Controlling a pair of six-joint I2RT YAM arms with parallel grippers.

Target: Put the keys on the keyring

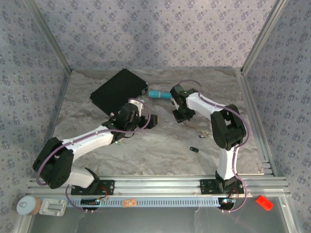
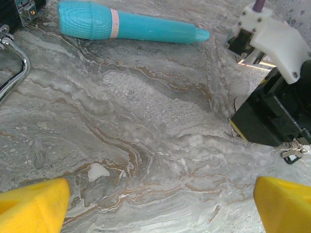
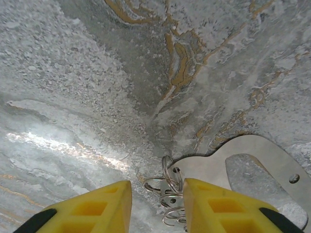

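Note:
My right gripper (image 3: 158, 187) is down at the table with its yellow fingers (image 3: 214, 204) either side of a cluster of small silvery split rings (image 3: 167, 191). The right finger touches the rings; a gap remains on the left. The rings hang on the keyring (image 3: 218, 162), a flat silvery loop lying to the right. From above, this gripper (image 1: 182, 116) stands at centre, with a short chain and tiny keys (image 1: 204, 132) trailing to its right. A small dark key (image 1: 194, 149) lies apart, nearer me. My left gripper (image 2: 160, 208) hovers wide open over bare marble, left of the right gripper (image 2: 272, 107).
A teal torch-like object lies behind both grippers, also at the top of the left wrist view (image 2: 131, 26). A black case (image 1: 119, 90) sits at back left, its metal handle (image 2: 14, 73) near my left gripper. Patterned walls enclose the table.

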